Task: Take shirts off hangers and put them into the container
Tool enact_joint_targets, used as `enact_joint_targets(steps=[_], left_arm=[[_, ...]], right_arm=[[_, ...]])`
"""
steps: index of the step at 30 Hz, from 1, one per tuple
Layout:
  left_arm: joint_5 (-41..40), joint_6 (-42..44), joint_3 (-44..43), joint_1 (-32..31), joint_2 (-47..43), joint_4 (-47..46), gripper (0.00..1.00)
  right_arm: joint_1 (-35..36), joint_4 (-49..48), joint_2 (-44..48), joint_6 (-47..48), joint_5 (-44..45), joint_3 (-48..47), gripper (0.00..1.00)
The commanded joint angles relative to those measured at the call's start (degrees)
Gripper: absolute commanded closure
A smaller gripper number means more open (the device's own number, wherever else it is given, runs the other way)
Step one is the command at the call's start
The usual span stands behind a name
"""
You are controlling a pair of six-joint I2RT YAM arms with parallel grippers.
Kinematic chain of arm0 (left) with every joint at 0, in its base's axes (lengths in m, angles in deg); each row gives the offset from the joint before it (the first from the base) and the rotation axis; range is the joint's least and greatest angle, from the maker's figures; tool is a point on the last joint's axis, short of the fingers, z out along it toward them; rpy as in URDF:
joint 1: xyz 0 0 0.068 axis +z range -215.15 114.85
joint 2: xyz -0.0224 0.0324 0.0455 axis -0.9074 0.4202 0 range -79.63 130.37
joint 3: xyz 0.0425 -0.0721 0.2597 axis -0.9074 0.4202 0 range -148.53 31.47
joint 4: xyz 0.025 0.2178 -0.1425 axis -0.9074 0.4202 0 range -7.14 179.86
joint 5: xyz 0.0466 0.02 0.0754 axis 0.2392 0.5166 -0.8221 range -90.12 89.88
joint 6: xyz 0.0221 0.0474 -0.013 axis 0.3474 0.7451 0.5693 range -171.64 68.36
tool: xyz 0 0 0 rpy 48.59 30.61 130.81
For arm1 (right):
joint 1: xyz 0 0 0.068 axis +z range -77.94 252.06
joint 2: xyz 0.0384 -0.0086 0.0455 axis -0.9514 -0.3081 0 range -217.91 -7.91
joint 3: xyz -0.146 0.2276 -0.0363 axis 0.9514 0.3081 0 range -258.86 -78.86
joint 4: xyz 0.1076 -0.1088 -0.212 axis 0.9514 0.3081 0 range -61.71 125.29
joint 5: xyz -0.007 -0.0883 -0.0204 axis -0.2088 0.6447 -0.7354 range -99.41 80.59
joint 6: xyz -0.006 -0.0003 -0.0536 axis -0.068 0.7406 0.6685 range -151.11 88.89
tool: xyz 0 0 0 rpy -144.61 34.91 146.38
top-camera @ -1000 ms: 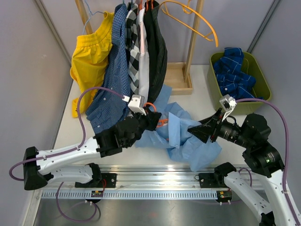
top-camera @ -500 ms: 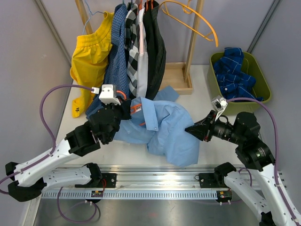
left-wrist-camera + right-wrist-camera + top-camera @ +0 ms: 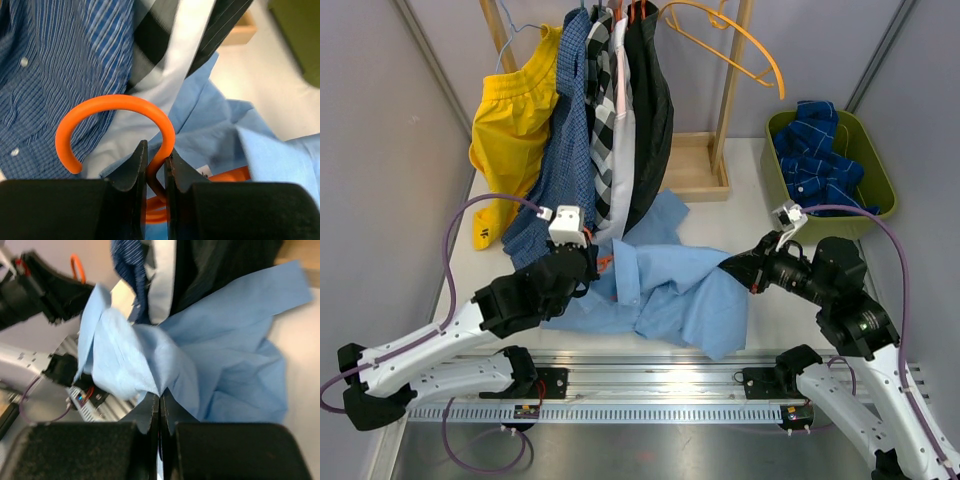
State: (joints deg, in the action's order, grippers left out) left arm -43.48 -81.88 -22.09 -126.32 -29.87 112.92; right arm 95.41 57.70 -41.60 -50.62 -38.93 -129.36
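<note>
At the left, the stem of the orange hanger's hook (image 3: pixel 116 105) is pinched between the left fingers (image 3: pixel 127 172) — a grip made plain only in the left wrist view. The light blue shirt (image 3: pixel 685 290) is held up over the worktop (image 3: pixel 745 205) below the hanging shirts (image 3: pixel 610 120). A fold of it is clamped between the pressed-together right fingers (image 3: pixel 172 417). Farthest right, the olive-green container (image 3: pixel 876 160) is shown whole from above alone — a dark blue shirt (image 3: pixel 815 160) is lying inside.
</note>
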Motion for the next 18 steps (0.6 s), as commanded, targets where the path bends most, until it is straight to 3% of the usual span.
enact_joint_targets(steps=[1, 11, 18], left_arm=[[-4.19, -3.42, 3.37, 0.26, -3.86, 5.52, 1.0], [-5.87, -9.57, 5.48, 0.44, -6.78, 14.76, 1.0], [-5.86, -9.75, 5.31, 0.43, -6.69, 15.55, 1.0]], right_arm=[[0.03, -3.04, 2.13, 0.7, 12.71, -0.56, 1.0], [0.02, -2.6, 9.25, -5.45, 50.39, 1.1, 1.0], [0.11, 2.4, 10.23, -10.55, 65.52, 0.49, 1.0]])
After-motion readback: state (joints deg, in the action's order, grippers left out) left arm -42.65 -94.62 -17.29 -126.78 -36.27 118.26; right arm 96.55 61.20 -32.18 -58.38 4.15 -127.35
